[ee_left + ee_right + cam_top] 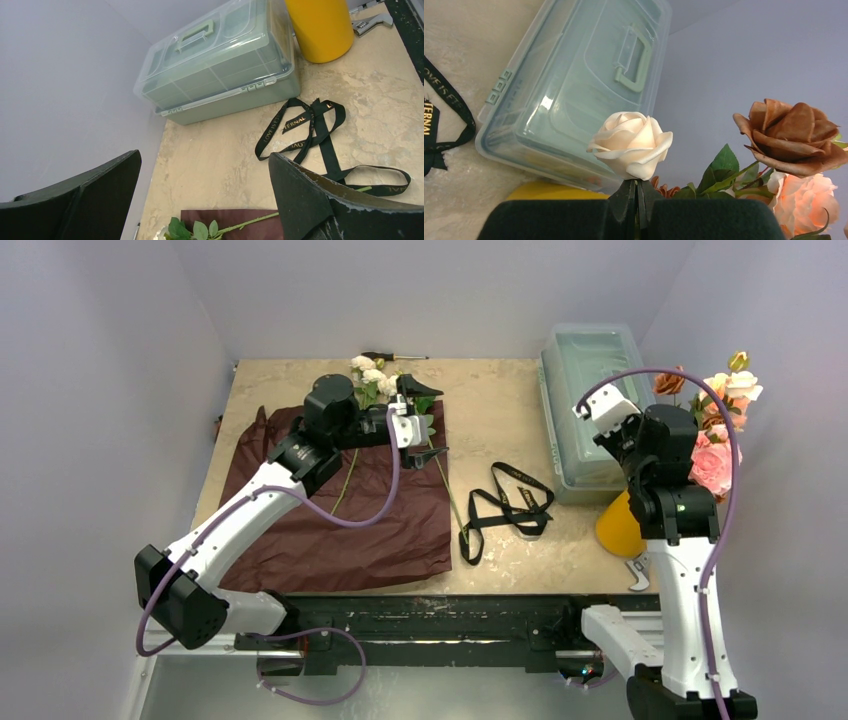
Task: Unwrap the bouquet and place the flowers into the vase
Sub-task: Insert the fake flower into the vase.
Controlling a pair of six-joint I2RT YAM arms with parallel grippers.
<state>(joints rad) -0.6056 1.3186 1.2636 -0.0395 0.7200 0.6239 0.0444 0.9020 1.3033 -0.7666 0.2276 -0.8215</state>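
The maroon paper [340, 505] lies spread flat on the left of the table, with the flowers [375, 375] lying at its far edge: white roses on green stems. My left gripper [428, 420] hovers open just right of them, and one green stem [250, 220] shows below its fingers. The yellow vase [620, 525] stands at the right with several roses [715, 430] in it. My right gripper [638, 200] is shut on a cream rose [631, 142] just under its head, above the vase [554, 190]. In the top view the arm hides those fingers.
A clear green-tinted plastic box [590, 405] with a handle sits at the back right, close to the vase. The untied black ribbon [505, 505] lies loose mid-table. A screwdriver [395, 356] rests at the back edge, and a wrench [637, 575] lies by the vase's base.
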